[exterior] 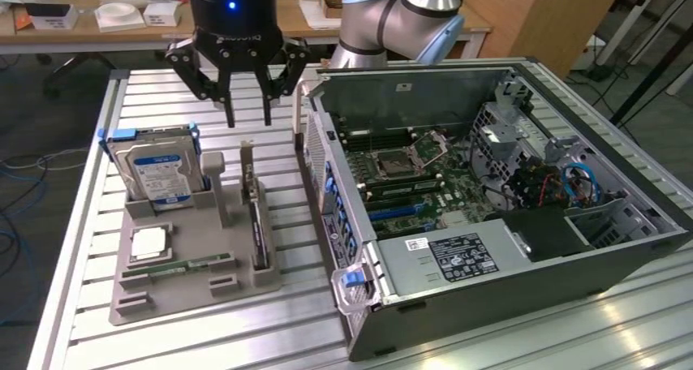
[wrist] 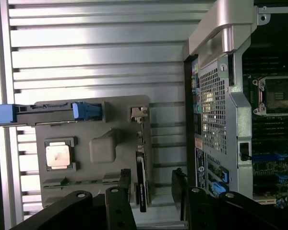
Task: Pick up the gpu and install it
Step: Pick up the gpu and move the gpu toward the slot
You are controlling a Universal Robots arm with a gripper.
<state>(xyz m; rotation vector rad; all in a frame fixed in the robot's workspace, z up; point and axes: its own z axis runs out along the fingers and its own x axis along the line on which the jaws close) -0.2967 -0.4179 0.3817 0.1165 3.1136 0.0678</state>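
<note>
The gpu [exterior: 258, 228] stands on its long edge in a slot of the grey holder tray [exterior: 195, 285], its silver end bracket [exterior: 247, 161] pointing up at the far end. In the wrist view the gpu [wrist: 140, 179] shows edge-on as a thin dark strip. My gripper [exterior: 249, 120] hangs open in the air above and behind the bracket end, touching nothing. Its two black fingers [wrist: 124, 184] stand either side of the card's line, with nothing between them. The open computer case [exterior: 498, 200] lies at the exterior view's right, motherboard [exterior: 406, 171] exposed.
The holder tray [wrist: 110, 148] also carries an upright silver hard drive [exterior: 162, 171] with blue side rails, a CPU [exterior: 148, 244] and a green RAM stick [exterior: 178, 266]. The case's rear wall [wrist: 216, 105] stands close beside the tray. Slatted metal table [exterior: 76, 224] underneath.
</note>
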